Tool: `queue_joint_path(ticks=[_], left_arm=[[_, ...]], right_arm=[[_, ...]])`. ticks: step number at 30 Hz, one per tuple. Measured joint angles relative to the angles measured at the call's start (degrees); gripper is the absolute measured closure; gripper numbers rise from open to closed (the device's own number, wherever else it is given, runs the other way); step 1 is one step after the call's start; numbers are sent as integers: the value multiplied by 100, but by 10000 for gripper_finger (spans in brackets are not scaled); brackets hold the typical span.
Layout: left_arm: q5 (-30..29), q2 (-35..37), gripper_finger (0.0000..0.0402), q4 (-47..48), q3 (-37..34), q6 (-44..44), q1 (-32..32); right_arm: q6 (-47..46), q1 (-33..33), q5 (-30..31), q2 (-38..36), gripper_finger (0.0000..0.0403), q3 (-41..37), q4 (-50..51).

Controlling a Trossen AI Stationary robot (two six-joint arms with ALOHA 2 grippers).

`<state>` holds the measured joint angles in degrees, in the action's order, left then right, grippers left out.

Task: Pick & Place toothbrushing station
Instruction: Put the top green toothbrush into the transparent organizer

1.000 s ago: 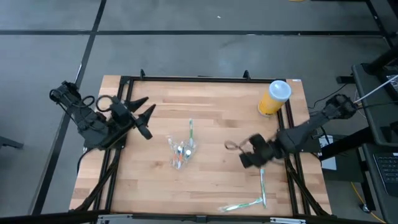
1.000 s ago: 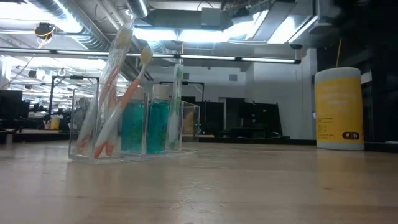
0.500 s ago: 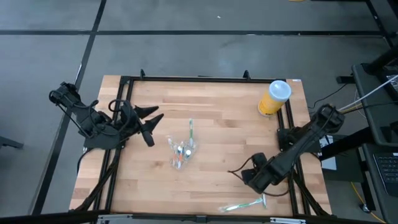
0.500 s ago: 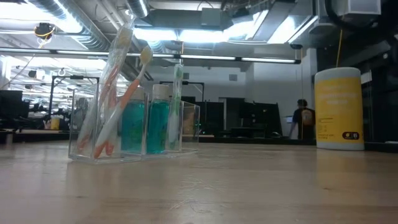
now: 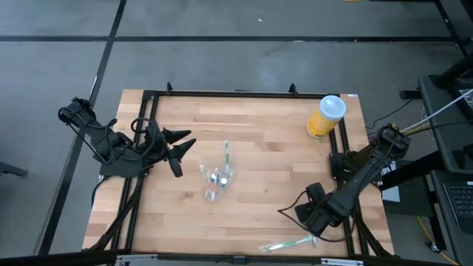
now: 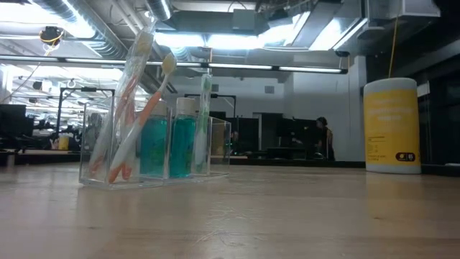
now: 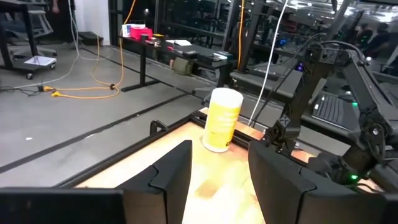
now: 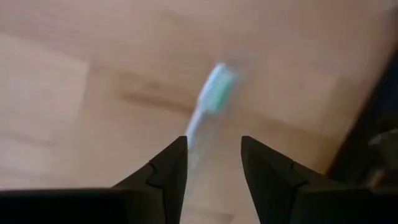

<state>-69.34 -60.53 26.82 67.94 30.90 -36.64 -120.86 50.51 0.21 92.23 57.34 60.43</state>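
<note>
From above, your right gripper (image 5: pixel 316 222) sits low at the table's (image 5: pixel 259 155) near right corner, directly over a green-and-white toothbrush (image 5: pixel 287 243) lying flat by the front edge. Your left gripper (image 5: pixel 177 151) waits at the left side, its fingers partly open and holding nothing. A clear holder (image 5: pixel 216 179) stands mid-table with brushes in it, and a yellow canister (image 5: pixel 325 117) stands at the far right corner.

At table height, you see the holder (image 6: pixel 154 147) upright with orange and green brushes leaning in its compartments and two teal bottles (image 6: pixel 183 137) between them; the canister (image 6: pixel 390 124) stands well apart.

Your left wrist camera looks between parted fingers (image 7: pixel 168 180) toward the canister (image 7: pixel 222 119) and the right arm (image 7: pixel 336 106) beyond.

Your right wrist camera shows the toothbrush (image 8: pixel 208 102) lying between open, empty fingers (image 8: pixel 165 171), not yet gripped.
</note>
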Motion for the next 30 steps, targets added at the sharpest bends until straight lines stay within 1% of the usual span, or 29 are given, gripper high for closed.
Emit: queue_joint_path(ticks=[2, 6, 15, 18, 22, 24, 26, 28, 30], left_arm=[[2, -1, 247, 3, 0, -3, 0], [2, 0, 247, 3, 0, -10, 0], [2, -2, 249, -1, 2, 113, 0], [0, 0, 252, -1, 2, 135, 0], [0, 0, 254, -3, 4, 153, 0], [0, 0, 254, -5, 4, 154, 0], [0, 0, 254, -3, 4, 154, 0], [0, 0, 254, -5, 4, 154, 0], [0, 0, 254, -3, 4, 152, 0]], right_arm=[[0, 27, 21, 0, 252, -19, 112], [1, 41, 39, 2, 252, -148, 30], [-1, 66, 75, 7, 252, -858, -1228], [-2, 67, 133, 7, 252, -1019, -1450], [-7, 55, 329, 7, 260, -1032, -1529], [-9, 54, 424, 7, 276, -1032, -1597], [-13, 54, 533, 7, 302, -1031, -1663], [-15, 49, 708, 7, 341, -1006, -1704], [1, 37, 1050, 7, 382, -937, -1716]])
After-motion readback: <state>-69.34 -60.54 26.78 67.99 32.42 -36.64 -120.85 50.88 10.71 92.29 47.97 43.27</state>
